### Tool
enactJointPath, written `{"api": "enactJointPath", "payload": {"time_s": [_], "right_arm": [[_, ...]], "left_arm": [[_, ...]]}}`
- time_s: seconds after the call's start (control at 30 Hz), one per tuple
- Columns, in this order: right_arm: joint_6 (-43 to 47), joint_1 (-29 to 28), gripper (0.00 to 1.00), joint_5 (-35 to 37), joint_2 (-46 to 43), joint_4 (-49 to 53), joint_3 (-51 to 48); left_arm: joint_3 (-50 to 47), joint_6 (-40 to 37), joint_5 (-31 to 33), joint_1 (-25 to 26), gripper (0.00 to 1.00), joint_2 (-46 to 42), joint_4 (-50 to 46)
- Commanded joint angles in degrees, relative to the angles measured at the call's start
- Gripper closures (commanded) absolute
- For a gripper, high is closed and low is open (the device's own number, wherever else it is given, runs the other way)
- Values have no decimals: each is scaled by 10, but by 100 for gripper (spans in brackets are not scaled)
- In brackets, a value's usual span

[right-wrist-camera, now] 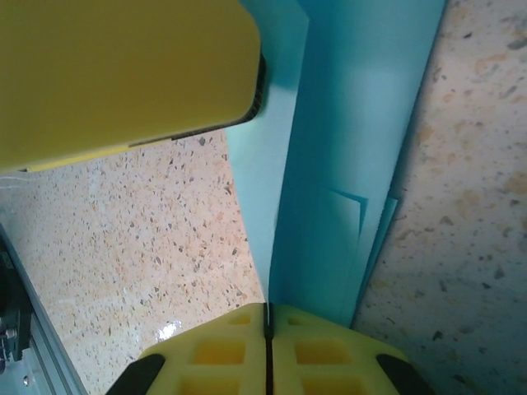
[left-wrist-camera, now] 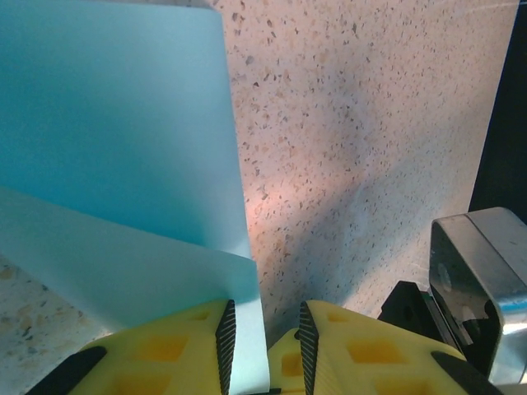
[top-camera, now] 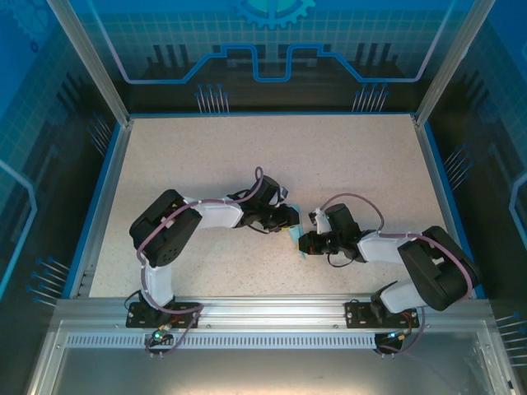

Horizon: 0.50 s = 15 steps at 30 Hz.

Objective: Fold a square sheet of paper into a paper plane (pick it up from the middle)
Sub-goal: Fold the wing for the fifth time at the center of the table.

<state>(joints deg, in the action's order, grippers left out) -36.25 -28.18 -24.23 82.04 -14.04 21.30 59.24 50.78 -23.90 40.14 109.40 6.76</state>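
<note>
The light-blue sheet of paper (top-camera: 298, 239) is plain and smooth, folded into overlapping layers with sharp straight edges (right-wrist-camera: 346, 164), one flap lying across another (left-wrist-camera: 115, 123). It sits near the middle of the speckled table (top-camera: 247, 148), somewhat toward the near edge. The right gripper (right-wrist-camera: 268, 311) is pinched tight on the layers. The left gripper (left-wrist-camera: 265, 317) has its fingers apart, with a strip of paper between them against one pad (left-wrist-camera: 225, 337).
</note>
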Motion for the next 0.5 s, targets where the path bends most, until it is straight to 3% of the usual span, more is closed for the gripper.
{"api": "enactJointPath", "payload": {"time_s": [0.0, 0.23, 0.47], "right_arm": [[-24, 9, 98, 24, -15, 18, -10], [-67, 27, 100, -27, -5, -45, -27], [-95, 60, 100, -79, -9, -60, -34]], "left_arm": [[15, -20, -20, 4, 68, 6, 13], [-11, -35, -18, 6, 61, -45, 41], [-58, -28, 4, 6, 60, -79, 76]]}}
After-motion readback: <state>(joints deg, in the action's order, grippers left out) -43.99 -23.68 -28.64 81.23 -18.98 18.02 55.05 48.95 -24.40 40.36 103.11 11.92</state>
